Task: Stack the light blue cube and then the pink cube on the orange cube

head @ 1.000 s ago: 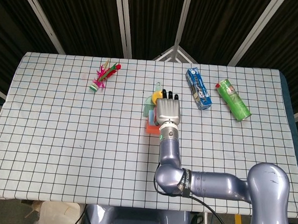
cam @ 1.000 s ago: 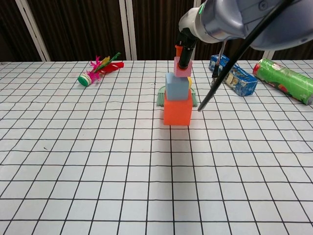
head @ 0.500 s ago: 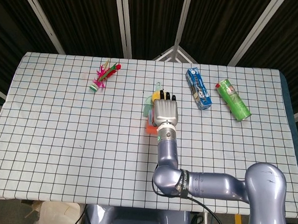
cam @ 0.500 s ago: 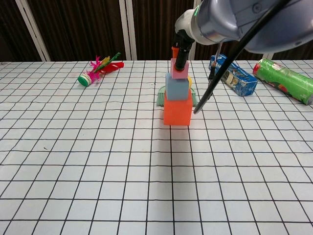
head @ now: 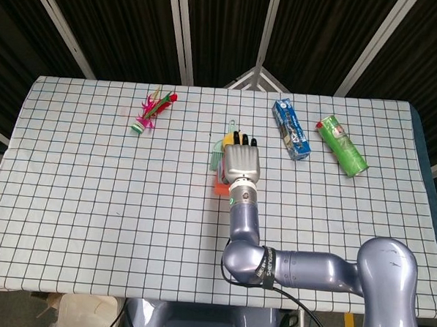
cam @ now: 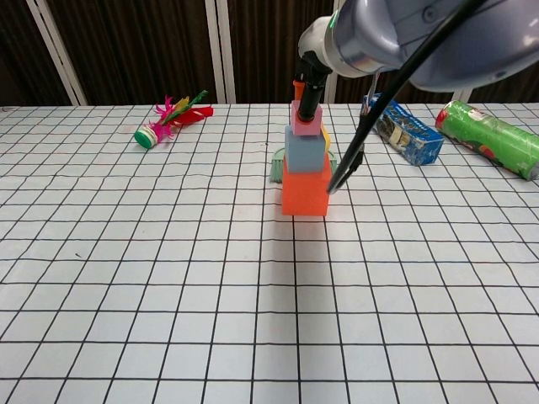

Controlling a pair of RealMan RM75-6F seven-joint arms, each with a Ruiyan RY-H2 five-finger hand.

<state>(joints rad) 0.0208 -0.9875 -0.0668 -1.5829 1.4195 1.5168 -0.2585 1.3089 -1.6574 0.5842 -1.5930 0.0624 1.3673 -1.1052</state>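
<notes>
Checked tablecloth (head: 92, 201); right hand (head: 241, 163) hides the cube stack overhead

My right hand (head: 243, 162) shifts slightly left and toward the table's near edge versus a second ago, carrying the pink cube (cam: 305, 119) leftward; it now sits more squarely over the light blue cube (cam: 306, 146).
</notes>
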